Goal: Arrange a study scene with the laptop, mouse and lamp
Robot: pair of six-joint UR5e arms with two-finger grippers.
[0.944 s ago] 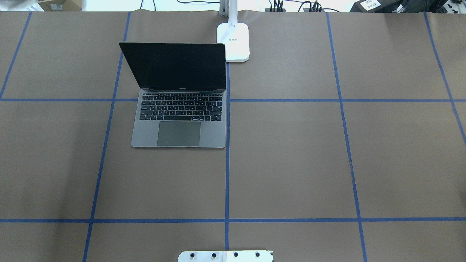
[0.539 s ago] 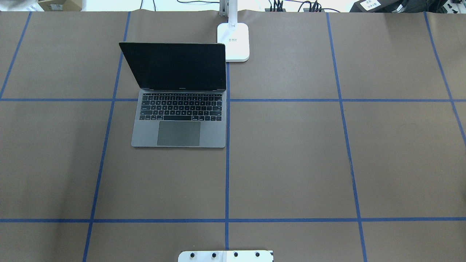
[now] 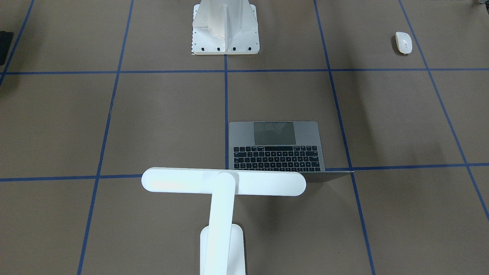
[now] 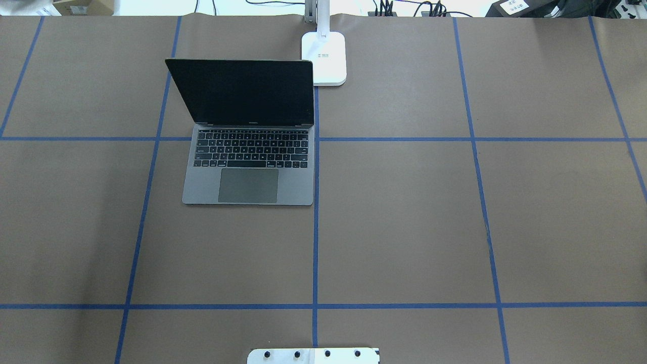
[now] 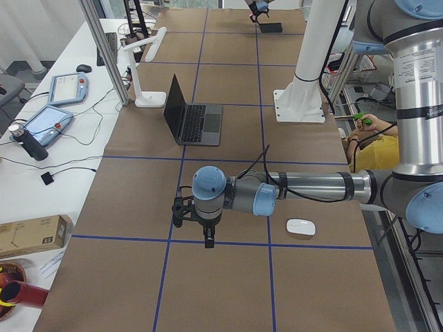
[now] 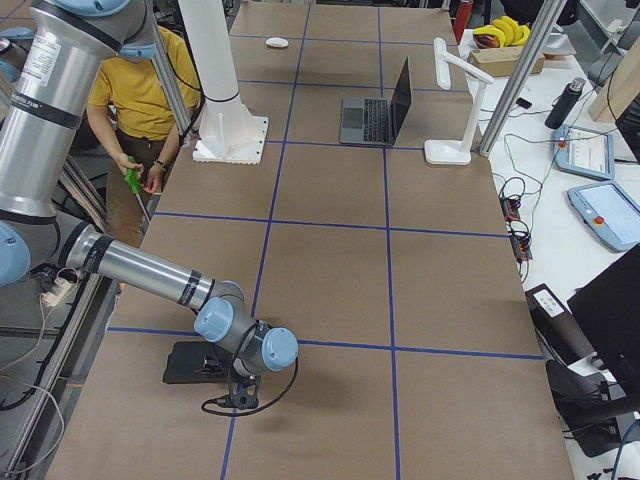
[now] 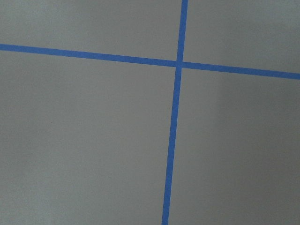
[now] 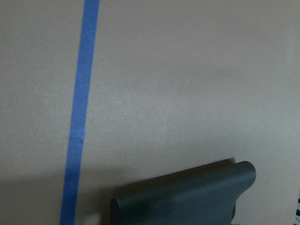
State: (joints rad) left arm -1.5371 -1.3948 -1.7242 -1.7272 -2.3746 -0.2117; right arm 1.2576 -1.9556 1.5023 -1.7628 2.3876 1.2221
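The laptop (image 4: 247, 151) stands open left of the table's middle, screen dark; it also shows in the front view (image 3: 278, 147). The lamp's base (image 4: 324, 58) sits behind the laptop's right corner, and its bar head (image 3: 223, 182) hangs over the laptop's back edge. The mouse (image 3: 403, 42) lies alone far out on my left side (image 5: 301, 226). My left gripper (image 5: 208, 238) points down over a tape crossing, apart from the mouse; I cannot tell if it is open. My right gripper (image 6: 240, 395) hangs low beside a flat black pad (image 6: 195, 362); I cannot tell its state.
The white bolted pedestal (image 3: 225, 28) stands at the near middle edge (image 4: 313, 355). Blue tape lines grid the brown table. A dark grey rounded slab (image 8: 187, 199) fills the bottom of the right wrist view. Tablets, cables and boxes lie on a side bench (image 5: 48, 124).
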